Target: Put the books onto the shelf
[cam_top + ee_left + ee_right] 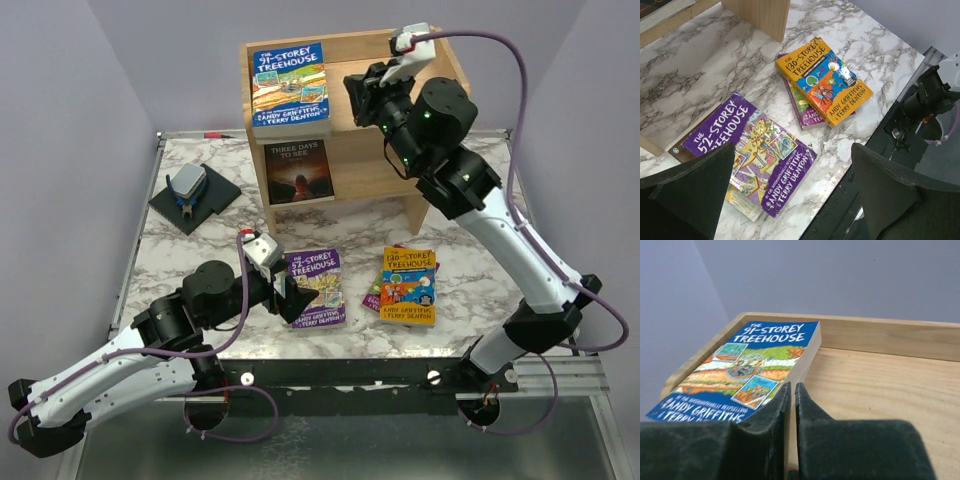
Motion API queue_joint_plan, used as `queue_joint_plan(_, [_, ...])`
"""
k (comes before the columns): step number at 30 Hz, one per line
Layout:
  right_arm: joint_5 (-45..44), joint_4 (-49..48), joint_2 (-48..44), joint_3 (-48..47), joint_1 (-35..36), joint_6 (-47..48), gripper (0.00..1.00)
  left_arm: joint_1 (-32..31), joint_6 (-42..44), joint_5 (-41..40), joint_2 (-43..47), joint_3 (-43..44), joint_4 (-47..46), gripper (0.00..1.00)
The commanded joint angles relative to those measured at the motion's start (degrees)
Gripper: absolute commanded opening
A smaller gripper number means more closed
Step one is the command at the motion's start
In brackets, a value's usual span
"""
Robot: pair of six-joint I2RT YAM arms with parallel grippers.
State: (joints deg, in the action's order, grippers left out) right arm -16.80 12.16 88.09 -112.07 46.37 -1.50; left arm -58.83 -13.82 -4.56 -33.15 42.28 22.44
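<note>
A blue book [289,82] [747,367] lies flat on the left of the wooden shelf's [455,60] [880,385] top. My right gripper [352,98] [792,385] hovers at its right edge, jaws almost together with nothing between them. A purple book [317,288] [765,145] lies on the marble table near the front. My left gripper [293,300] [792,150] hangs wide open well above it, holding nothing. To the right an orange-yellow book [410,284] [825,80] rests on top of another purple book [372,298] [802,107].
A dark book [298,170] lies on the shelf's lower tier. At the back left, a black pad [215,200] carries a blue-grey tool [187,185]. The table's front edge [860,165] runs close beside the purple book. A wooden shelf leg [765,15] stands behind the books.
</note>
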Motion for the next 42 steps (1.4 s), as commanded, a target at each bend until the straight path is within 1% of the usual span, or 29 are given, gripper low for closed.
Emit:
queue_joint_plan(1, [-8.6,1.9,5.9,-5.6,0.0,0.3,0.04,0.3,0.8,-0.4,0.7,-0.6,0.1,0.99])
queue_joint_plan(3, [-8.8,1.8,7.7,-7.1,-0.2,0.6,0.01,0.2,0.7,-0.5,0.7,-0.6,0.1,0.99])
queue_joint_plan(8, [-7.6,2.1,11.6,-10.5,-0.9,0.9,0.01,0.3,0.7,-0.3,0.5,-0.6,0.1,0.99])
queue_joint_plan(21, [-0.5,2.8,16.7,-15.0,-2.0,0.6,0.01,0.3,0.7,-0.7,1.0,-0.6,0.1,0.99])
queue_joint_plan(26, [2.6,3.2,18.0,-15.9,-3.3,-1.1,0.01,0.3,0.6,-0.7,1.0,-0.6,0.1,0.99])
queue_joint_plan(35, [6.6,6.0,21.5,-20.5,-5.4,-3.5,0.01,0.3,0.6,-0.8,1.1,-0.6,0.2,0.99])
queue_joint_plan(39, [5.6,7.8,22.5,-22.3,-6.3,-3.8,0.01,0.3,0.6,-0.8,0.9,-0.6,0.2,0.99])
queue_joint_plan(42, [3.6,6.5,21.0,-19.8,-6.6,-3.6,0.01,0.3,0.7,-0.9,0.9,-0.5,0.2,0.99])
